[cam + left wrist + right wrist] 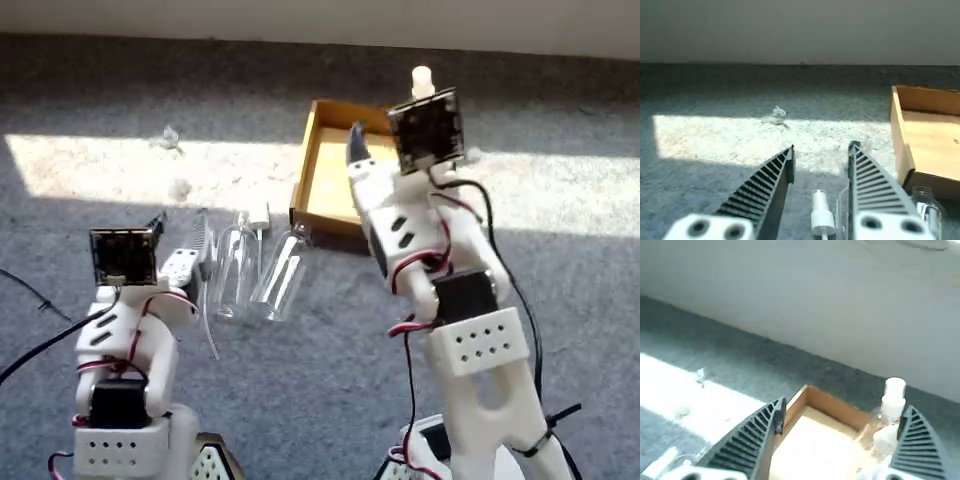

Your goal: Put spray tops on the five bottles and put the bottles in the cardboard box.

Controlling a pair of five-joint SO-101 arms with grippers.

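- Your left gripper [821,157] moves well above the carpet [300,400], fingers spread apart and holding nothing.
- A loose spray top [821,212] lies on the carpet between those fingers.
- Two clear bottles [280,275] lie side by side near that gripper, just beside the cardboard box [325,175].
- Your right gripper [842,420] hangs above the box, spread wide with nothing in it.
- A topped bottle [891,397] stands upright at the box's far side; whether it is inside is unclear.

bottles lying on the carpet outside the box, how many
2. Bottle one and bottle two lie side by side on the carpet by the cardboard box, at its near corner; others may be hidden.
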